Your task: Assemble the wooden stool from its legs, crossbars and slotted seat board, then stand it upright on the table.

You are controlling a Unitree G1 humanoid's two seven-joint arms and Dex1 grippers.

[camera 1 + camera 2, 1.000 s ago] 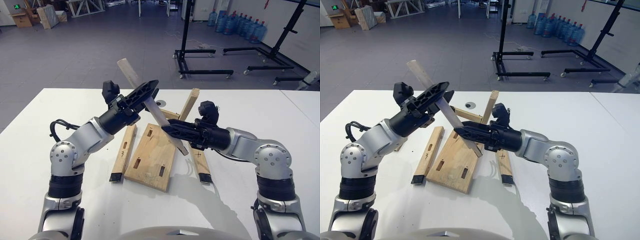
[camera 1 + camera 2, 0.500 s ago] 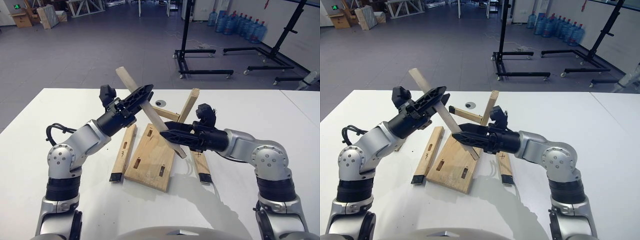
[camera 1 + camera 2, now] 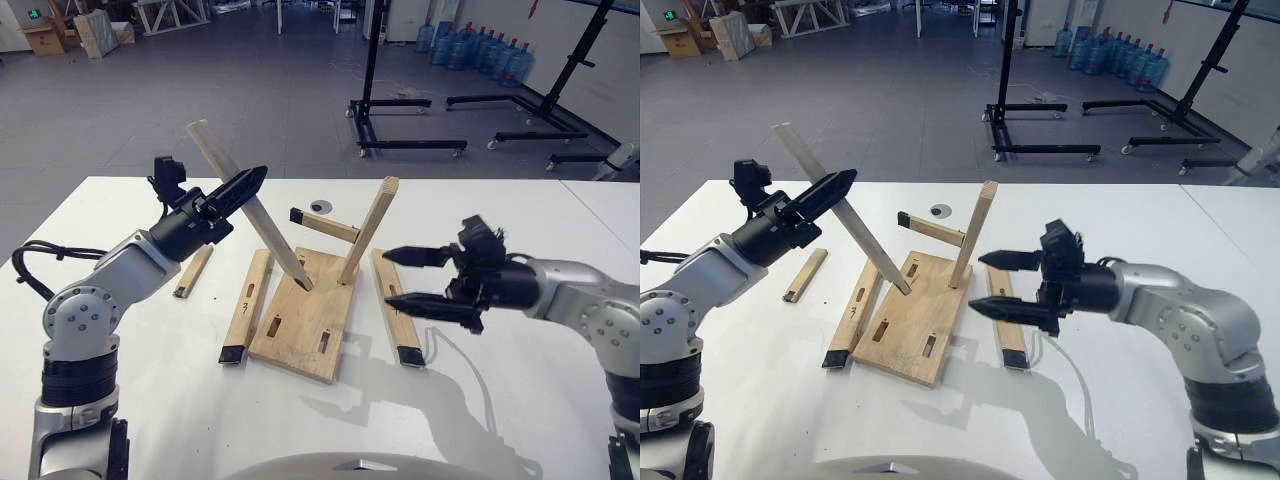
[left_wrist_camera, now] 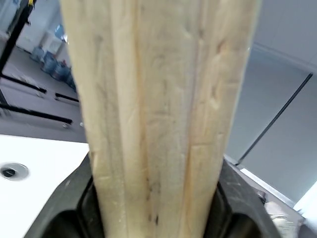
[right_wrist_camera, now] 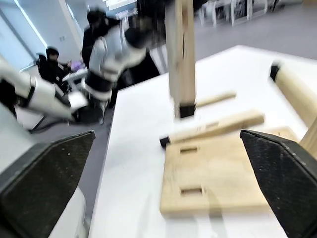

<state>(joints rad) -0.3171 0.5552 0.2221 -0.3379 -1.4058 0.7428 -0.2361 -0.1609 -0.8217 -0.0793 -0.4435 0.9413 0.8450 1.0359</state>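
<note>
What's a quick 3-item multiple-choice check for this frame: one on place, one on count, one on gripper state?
1. Where does the lower end of the tilted leg in the left gripper sit?
A) on the bare table left of the board
B) in the air, clear of the seat board
C) above the other gripper

2. How many legs lie flat right beside the seat board?
A) none
B) four
C) two

3. The right gripper is:
A) open and empty
B) shut on a leg
C) shut on a crossbar

Key:
1 B: the tilted leg slants down from the left gripper and ends in the air, clear of the seat board.
2 C: the left-side leg and the right-side leg flank the board.
3 A: its fingers are spread with nothing between them.
</note>
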